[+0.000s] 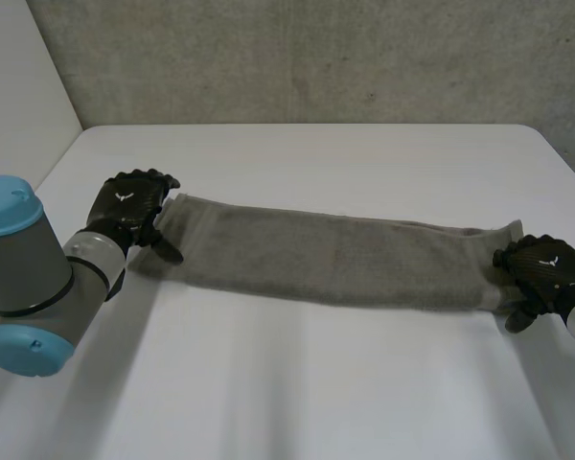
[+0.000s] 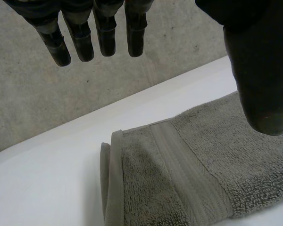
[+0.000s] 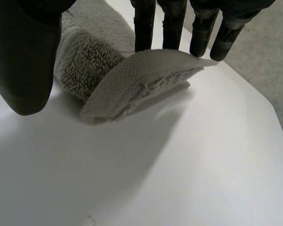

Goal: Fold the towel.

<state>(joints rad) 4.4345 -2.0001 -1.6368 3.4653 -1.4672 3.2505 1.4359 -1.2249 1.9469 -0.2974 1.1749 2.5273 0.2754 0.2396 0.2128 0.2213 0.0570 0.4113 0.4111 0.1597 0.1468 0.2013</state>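
A grey towel [image 1: 335, 254], folded into a long narrow strip, lies across the middle of the white table [image 1: 307, 383]. My left hand [image 1: 126, 203] is at the strip's left end. In the left wrist view its fingers [image 2: 80, 42] are straight and held above the towel's hemmed end [image 2: 179, 174], with the thumb [image 2: 262, 80] over the cloth and gripping nothing. My right hand [image 1: 546, 270] is at the strip's right end. There the towel's end [image 3: 132, 77] curls up off the table and leans against straight fingers [image 3: 144, 28], with the thumb [image 3: 23, 61] apart beside it.
A grey concrete wall [image 1: 316, 57] runs behind the table's far edge. Bare white tabletop stretches in front of the towel and behind it. The table's right edge lies close to my right hand.
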